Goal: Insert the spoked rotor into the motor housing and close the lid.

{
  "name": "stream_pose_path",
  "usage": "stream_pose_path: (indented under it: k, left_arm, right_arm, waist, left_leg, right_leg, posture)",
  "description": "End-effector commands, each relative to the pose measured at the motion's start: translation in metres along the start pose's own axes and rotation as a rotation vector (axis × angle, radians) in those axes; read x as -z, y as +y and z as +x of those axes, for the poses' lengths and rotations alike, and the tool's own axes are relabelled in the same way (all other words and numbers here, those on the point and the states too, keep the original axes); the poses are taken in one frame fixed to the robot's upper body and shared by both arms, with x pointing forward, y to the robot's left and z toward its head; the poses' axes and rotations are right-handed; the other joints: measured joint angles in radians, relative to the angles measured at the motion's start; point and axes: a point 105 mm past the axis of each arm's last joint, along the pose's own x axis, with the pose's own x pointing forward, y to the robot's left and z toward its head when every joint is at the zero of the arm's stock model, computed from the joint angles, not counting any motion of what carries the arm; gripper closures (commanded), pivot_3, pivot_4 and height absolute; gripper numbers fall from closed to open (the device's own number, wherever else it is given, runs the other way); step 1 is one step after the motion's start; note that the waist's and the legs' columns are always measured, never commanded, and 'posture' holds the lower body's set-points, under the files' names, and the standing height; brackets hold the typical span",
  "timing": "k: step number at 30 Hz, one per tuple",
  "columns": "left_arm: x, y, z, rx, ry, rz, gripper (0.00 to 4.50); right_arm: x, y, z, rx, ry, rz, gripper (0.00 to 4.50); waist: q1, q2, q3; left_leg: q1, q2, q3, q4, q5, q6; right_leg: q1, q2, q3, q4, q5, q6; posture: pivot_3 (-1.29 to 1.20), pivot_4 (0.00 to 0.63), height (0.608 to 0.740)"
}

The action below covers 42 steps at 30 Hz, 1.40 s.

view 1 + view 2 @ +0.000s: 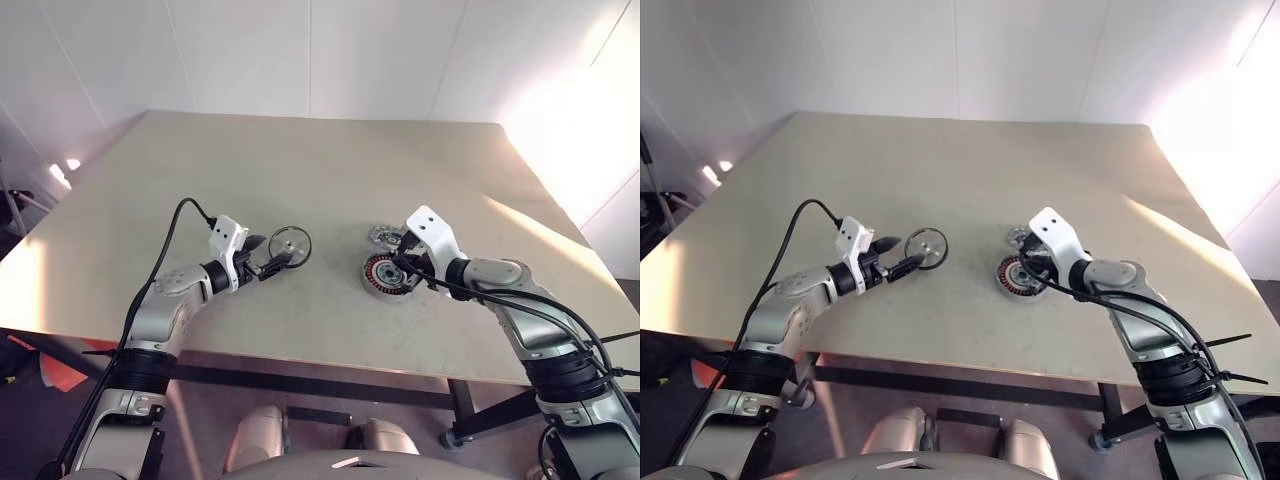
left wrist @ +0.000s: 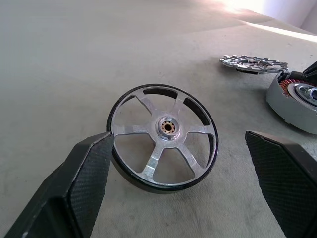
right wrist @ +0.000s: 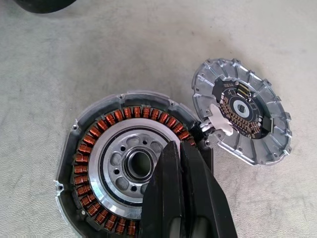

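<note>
- Both arms reach forward; my left hand (image 1: 268,262) is spread around the spoked rotor (image 2: 163,138), one finger touching its black rim.
- My right hand (image 3: 181,163), fingers pressed together, hangs over the motor housing (image 3: 111,168).
- Housing holds copper windings, no rotor.
- Lid (image 3: 241,110) lies on the surface (image 1: 300,170), at the housing's one o'clock.

light: bright, from right | glare: table (image 1: 560,130) far right corner | shadows: soft | wrist views: sharp
</note>
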Motion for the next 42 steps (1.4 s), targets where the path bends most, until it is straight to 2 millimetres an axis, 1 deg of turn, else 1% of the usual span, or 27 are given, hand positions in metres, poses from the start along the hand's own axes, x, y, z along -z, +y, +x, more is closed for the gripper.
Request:
stream_pose_path:
  k: [1, 12, 14, 16, 19, 22, 28, 33, 35, 37, 39, 42]
  left_arm:
    - [-0.014, 0.003, -0.001, -0.007, -0.039, 0.042, 0.0]
    - [-0.011, 0.004, -0.001, -0.008, -0.028, 0.041, 0.0]
    - [-0.011, 0.004, -0.001, -0.008, -0.028, 0.041, 0.0]
    - [-0.011, 0.004, -0.002, -0.008, -0.028, 0.041, 0.0]
    - [-0.01, 0.004, -0.002, -0.008, -0.024, 0.041, 0.0]
    - [-0.01, 0.004, -0.001, -0.006, -0.023, 0.041, 0.0]
    - [-0.01, 0.003, -0.001, -0.005, -0.023, 0.041, 0.0]
    - [-0.01, 0.004, -0.001, -0.004, -0.023, 0.043, 0.0]
    - [-0.01, 0.004, -0.001, -0.007, -0.023, 0.044, 0.0]
    - [-0.011, 0.005, -0.001, -0.01, -0.024, 0.044, 0.0]
    - [-0.011, 0.005, -0.001, -0.012, -0.024, 0.044, 0.0]
    - [-0.01, 0.005, -0.001, -0.012, -0.024, 0.044, 0.0]
  right_arm:
    - [-0.012, 0.004, -0.005, -0.019, -0.043, -0.037, 4.47]
    - [-0.009, 0.004, -0.003, -0.009, -0.038, -0.029, 4.47]
    - [-0.009, 0.001, -0.003, 0.007, -0.038, -0.03, 4.47]
    - [-0.016, -0.001, -0.006, 0.016, -0.056, -0.037, 4.47]
    - [-0.031, 0.002, -0.01, 0.008, -0.095, -0.07, 4.47]
    - [-0.035, 0.008, -0.011, -0.006, -0.104, -0.086, 4.47]
    - [-0.03, 0.013, -0.009, -0.017, -0.091, -0.072, 4.47]
    - [-0.012, 0.012, -0.001, -0.017, -0.044, -0.032, 4.47]
    - [0.002, 0.014, 0.005, -0.028, -0.007, -0.011, 4.47]
    - [0.009, 0.017, 0.008, -0.035, 0.012, -0.01, 4.47]
    - [0.009, 0.016, 0.008, -0.031, 0.009, -0.011, 4.47]
    - [-0.001, 0.012, 0.004, -0.021, -0.021, -0.026, 4.47]
  waist:
    - [0.0, 0.0, 0.0]
    - [0.0, 0.0, 0.0]
    - [0.0, 0.0, 0.0]
    - [0.0, 0.0, 0.0]
    - [0.0, 0.0, 0.0]
    - [0.0, 0.0, 0.0]
    - [0.001, 0.0, 0.0]
    - [0.0, 0.0, 0.0]
    - [0.0, 0.0, 0.0]
    - [0.0, 0.0, 0.0]
    - [0.0, 0.0, 0.0]
    - [0.0, 0.0, 0.0]
  left_leg:
    - [0.0, 0.0, 0.0, 0.0, 0.0, 0.0]
    - [0.0, 0.0, 0.0, 0.0, 0.0, 0.0]
    - [0.0, 0.0, 0.0, 0.0, 0.0, 0.0]
    - [0.0, 0.0, 0.0, 0.0, 0.0, 0.0]
    - [0.0, 0.0, 0.0, 0.0, 0.0, 0.0]
    - [0.0, 0.0, 0.0, 0.0, 0.0, 0.0]
    - [0.0, 0.0, 0.0, 0.0, 0.0, 0.0]
    - [0.0, 0.0, 0.0, 0.0, 0.0, 0.0]
    - [0.0, 0.0, 0.0, 0.0, 0.0, 0.0]
    - [0.0, 0.0, 0.0, 0.0, 0.0, 0.0]
    - [0.001, 0.0, 0.0, 0.0, 0.0, 0.0]
    - [0.002, 0.0, 0.0, 0.0, 0.0, 0.0]
  right_leg:
    - [0.0, 0.0, 0.0, 0.0, 0.0, 0.0]
    - [0.0, 0.0, 0.0, 0.0, 0.0, 0.0]
    - [0.0, 0.0, 0.0, 0.0, 0.0, 0.0]
    - [0.0, 0.0, 0.0, 0.0, 0.0, 0.0]
    - [0.0, 0.0, 0.0, 0.0, 0.0, 0.0]
    - [0.0, 0.0, 0.0, 0.0, 0.0, 0.0]
    - [0.0, 0.0, 0.0, 0.0, -0.001, 0.001]
    - [0.0, 0.0, 0.0, 0.0, -0.001, 0.001]
    - [0.0, 0.0, 0.0, 0.0, -0.001, 0.001]
    - [0.0, 0.0, 0.0, 0.0, -0.001, 0.001]
    - [0.001, 0.0, 0.0, 0.0, -0.002, 0.003]
    - [0.001, 0.0, 0.0, 0.0, -0.003, 0.005]
  posture:
    - [0.0, 0.0, 0.74]
    - [0.0, 0.0, 0.74]
    - [0.0, 0.0, 0.74]
    - [0.0, 0.0, 0.74]
    - [0.0, 0.0, 0.74]
    - [0.0, 0.0, 0.74]
    - [0.0, 0.0, 0.74]
    - [0.0, 0.0, 0.74]
    - [0.0, 0.0, 0.74]
    - [0.0, 0.0, 0.74]
    - [0.0, 0.0, 0.74]
    - [0.0, 0.0, 0.74]
